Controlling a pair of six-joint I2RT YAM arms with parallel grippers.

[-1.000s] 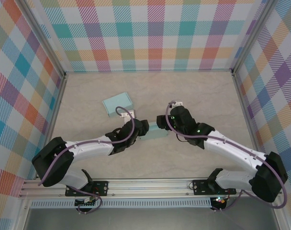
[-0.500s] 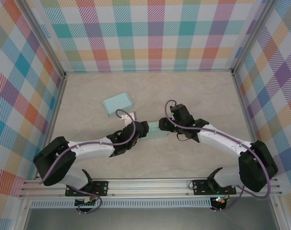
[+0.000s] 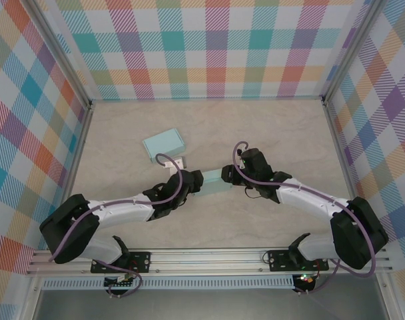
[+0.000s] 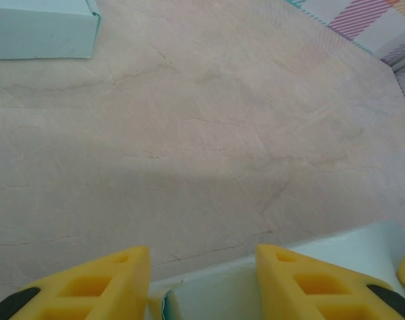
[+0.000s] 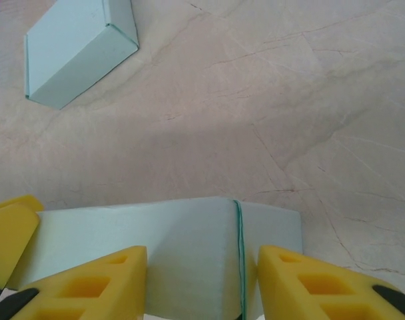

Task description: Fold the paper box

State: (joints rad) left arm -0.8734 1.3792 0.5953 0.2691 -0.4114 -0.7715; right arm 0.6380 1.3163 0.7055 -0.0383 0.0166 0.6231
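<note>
The pale teal paper box (image 3: pixel 211 181) lies on the table between my two grippers. My left gripper (image 3: pixel 194 183) is at its left end. In the left wrist view the yellow fingers (image 4: pixel 89 287) stand apart on either side of the box's end (image 4: pixel 216 293), with a loose flap edge beside the left finger. My right gripper (image 3: pixel 228 177) is at the box's right end. Its fingers (image 5: pixel 309 287) straddle a folded corner of the box (image 5: pixel 189 240), where a dark teal crease runs down. Whether the pads press the box I cannot tell.
A second, closed teal box (image 3: pixel 163 144) sits farther back on the left, also in the left wrist view (image 4: pixel 42 30) and right wrist view (image 5: pixel 76 57). Plaid walls (image 3: pixel 216 47) enclose the marbled table (image 3: pixel 282 133) on three sides.
Both wrists have settled in closer to the ends of the box. The right forearm has swung lower and nearer the table. The box has barely shifted.
</note>
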